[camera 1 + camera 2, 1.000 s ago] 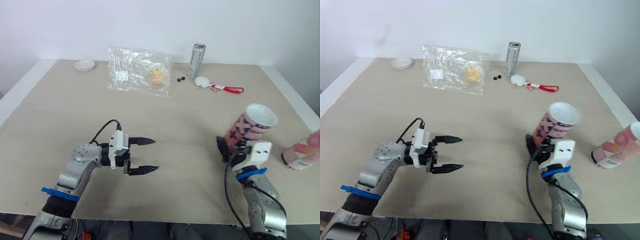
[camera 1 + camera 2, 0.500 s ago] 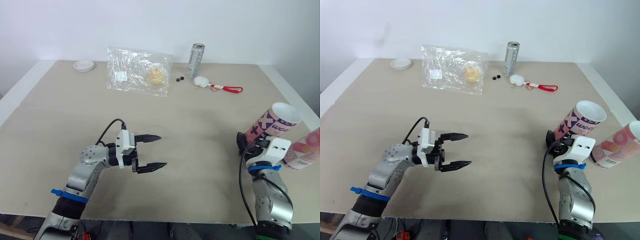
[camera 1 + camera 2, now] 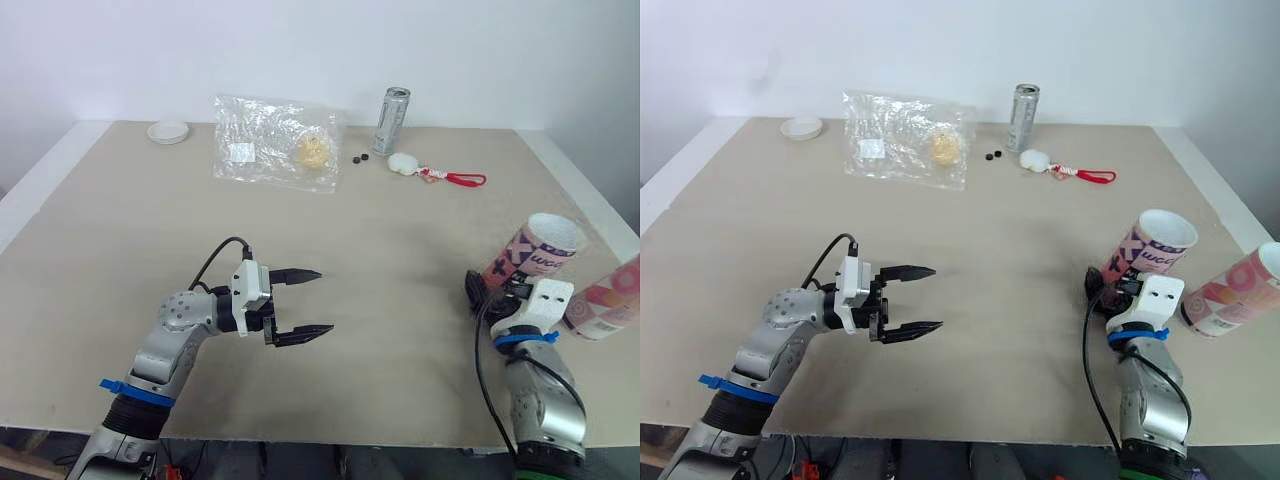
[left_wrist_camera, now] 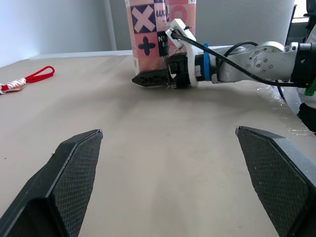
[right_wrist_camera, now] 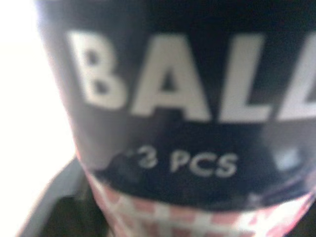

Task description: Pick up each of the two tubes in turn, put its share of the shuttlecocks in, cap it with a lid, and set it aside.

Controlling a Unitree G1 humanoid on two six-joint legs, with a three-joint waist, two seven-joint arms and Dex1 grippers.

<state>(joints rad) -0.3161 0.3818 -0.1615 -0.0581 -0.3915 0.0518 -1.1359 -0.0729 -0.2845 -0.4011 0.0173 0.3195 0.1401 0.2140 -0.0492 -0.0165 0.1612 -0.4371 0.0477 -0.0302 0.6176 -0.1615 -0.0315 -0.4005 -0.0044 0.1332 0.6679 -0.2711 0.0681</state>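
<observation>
Head views: left claw [image 3: 325, 300] stood with jaws spread wide and nothing between them, low over the beige table [image 3: 120, 230]. Right claw [image 3: 487, 288] was opening at the lower end of a pink patterned shuttlecock tube [image 3: 535, 252], which tilted with its white top away from the claw; a second tube [image 3: 612, 298] lay just beyond, on the outer side. Left wrist view: both fingers [image 4: 69, 168] were well apart, with the right claw and its tube straight ahead. Right wrist view: the tube's label [image 5: 173, 98] read "BALL 3 PCS", close against the claw.
</observation>
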